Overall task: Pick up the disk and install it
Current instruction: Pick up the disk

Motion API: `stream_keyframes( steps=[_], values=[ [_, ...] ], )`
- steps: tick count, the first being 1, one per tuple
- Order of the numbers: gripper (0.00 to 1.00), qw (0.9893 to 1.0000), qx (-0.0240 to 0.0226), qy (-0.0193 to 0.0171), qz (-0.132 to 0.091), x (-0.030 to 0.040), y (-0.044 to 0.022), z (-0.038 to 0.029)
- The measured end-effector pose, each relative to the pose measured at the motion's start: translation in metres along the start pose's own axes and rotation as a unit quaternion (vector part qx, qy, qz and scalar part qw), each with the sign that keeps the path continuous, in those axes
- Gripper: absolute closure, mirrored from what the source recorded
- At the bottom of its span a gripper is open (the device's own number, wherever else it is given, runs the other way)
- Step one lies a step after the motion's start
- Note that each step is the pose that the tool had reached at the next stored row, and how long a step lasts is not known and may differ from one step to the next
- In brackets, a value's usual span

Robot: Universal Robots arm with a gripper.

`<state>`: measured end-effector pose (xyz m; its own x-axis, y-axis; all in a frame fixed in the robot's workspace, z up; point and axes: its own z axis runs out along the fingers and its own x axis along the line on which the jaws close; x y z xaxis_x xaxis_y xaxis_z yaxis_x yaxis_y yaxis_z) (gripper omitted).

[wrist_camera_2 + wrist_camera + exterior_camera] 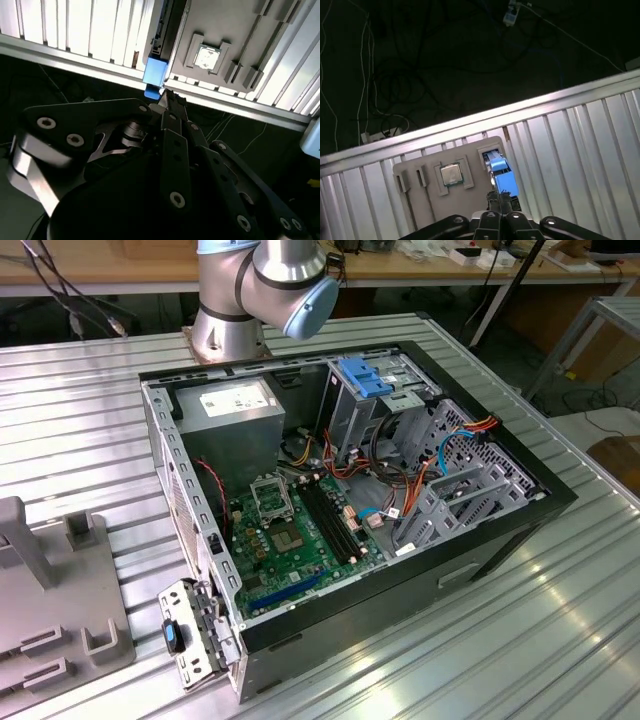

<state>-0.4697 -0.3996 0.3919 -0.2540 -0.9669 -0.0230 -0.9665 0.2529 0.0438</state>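
The grey-metal disk in its bright blue plastic carrier [501, 172] stands on edge in a slot of the grey plastic holder [415, 167], so its thin end is easy to grab. The black end effector [499, 194] looks pinched narrow on that blue end. The exterior view adds the open black computer case [500, 530] mid-frame on the ribbed aluminium tabletop [100, 390].

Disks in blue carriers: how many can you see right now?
1. The disk stands on edge in the grey fixture beside the processor chip, in both wrist views, the claw at its blue end. More may be hidden inside the computer case.
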Motion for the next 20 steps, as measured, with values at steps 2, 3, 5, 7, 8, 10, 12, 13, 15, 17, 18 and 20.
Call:
stream_keyframes(
  steps=[2, 3, 5, 7, 8, 10, 12, 13, 15, 17, 18, 20],
  values=[
    [0.89, 0.9998, -0.0004, 0.0008, -0.018, 0.0000, 0.0000, 0.0000],
    [0.89, 0.9994, -0.0008, 0.0016, -0.035, 0.0000, 0.0001, 0.0001],
    [0.89, 0.9986, -0.0010, 0.0031, -0.052, 0.0000, 0.0001, 0.0001],
    [0.89, 0.9969, -0.0010, 0.0063, -0.079, 0.0000, 0.0001, 0.0003],
    [0.83, 0.9960, -0.0008, 0.0086, -0.088, -0.0002, 0.0001, 0.0004],
    [0.70, 0.9950, 0.0009, 0.0167, -0.098, -0.0012, 0.0004, 0.0012],
    [0.58, 0.9934, 0.0013, 0.0190, -0.113, -0.0015, 0.0006, 0.0049],
    [0.58, 0.9931, 0.0013, 0.0191, -0.116, -0.0014, 0.0007, 0.0061],
    [0.58, 0.9922, 0.0023, 0.0193, -0.123, -0.0014, 0.0007, 0.0084],
    [0.58, 0.9916, 0.0049, 0.0194, -0.128, -0.0014, 0.0007, 0.0096],
    [0.58, 0.9915, 0.0066, 0.0192, -0.128, -0.0013, 0.0007, 0.0103],
    [0.58, 0.9915, 0.0106, 0.0193, -0.128, -0.0016, 0.0006, 0.0120]
  ],
)
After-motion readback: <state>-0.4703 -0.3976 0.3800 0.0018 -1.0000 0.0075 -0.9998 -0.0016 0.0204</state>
